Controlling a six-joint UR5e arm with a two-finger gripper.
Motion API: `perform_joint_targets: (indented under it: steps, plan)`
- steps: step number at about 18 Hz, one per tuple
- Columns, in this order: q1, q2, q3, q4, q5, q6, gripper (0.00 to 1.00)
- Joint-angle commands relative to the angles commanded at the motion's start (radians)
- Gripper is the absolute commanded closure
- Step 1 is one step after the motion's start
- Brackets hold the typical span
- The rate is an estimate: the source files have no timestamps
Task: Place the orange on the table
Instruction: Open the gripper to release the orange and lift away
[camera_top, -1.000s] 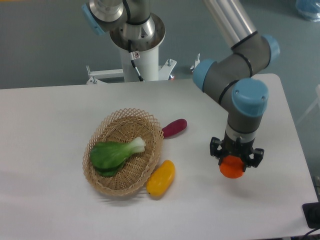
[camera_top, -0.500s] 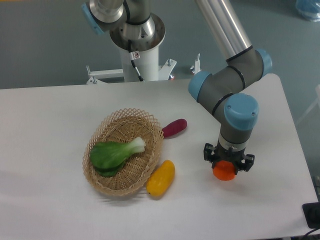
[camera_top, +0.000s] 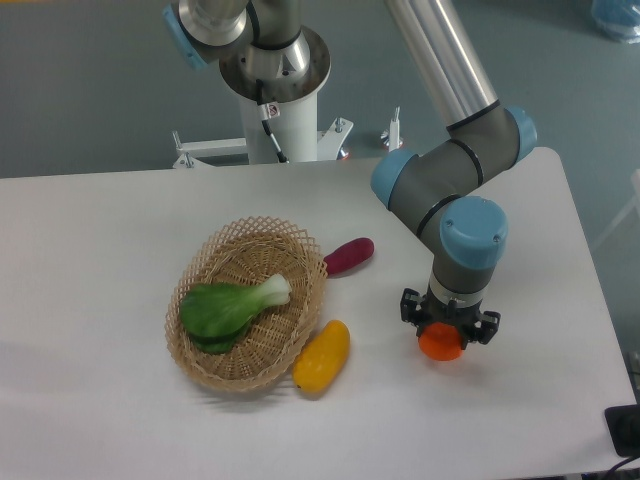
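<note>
The orange (camera_top: 441, 343), small, round and bright, sits between the black fingers of my gripper (camera_top: 441, 333), which is shut on it. It is low over the white table (camera_top: 100, 250), right of centre, with its shadow close beneath; I cannot tell whether it touches the surface. The arm's grey and blue wrist stands straight above it and hides the top of the fruit.
A round wicker basket (camera_top: 290, 330) holding a green leafy vegetable (camera_top: 225, 308) sits left of the gripper. A yellow-orange mango-like fruit (camera_top: 322, 356) lies against the basket's front right, and a purple-red oblong vegetable (camera_top: 348, 256) lies behind it. The table's right edge is near.
The gripper, still holding the orange, has moved left and slightly down toward the table over the last second.
</note>
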Motion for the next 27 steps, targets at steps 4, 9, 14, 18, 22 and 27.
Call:
perform_joint_targets:
  steps: [4, 9, 14, 18, 22, 27]
  plan:
    - [0.0, 0.002, 0.011, -0.002, 0.0, 0.005, 0.0]
    - [0.015, 0.043, 0.038, -0.011, -0.009, 0.14, 0.0]
    - [0.054, 0.066, 0.089, -0.026, -0.015, 0.305, 0.0]
    - [0.089, 0.089, 0.153, -0.11, -0.049, 0.373, 0.0]
    - [0.123, 0.104, 0.238, -0.259, -0.084, 0.425, 0.0]
    - [0.153, 0.133, 0.241, -0.275, -0.124, 0.454, 0.0]
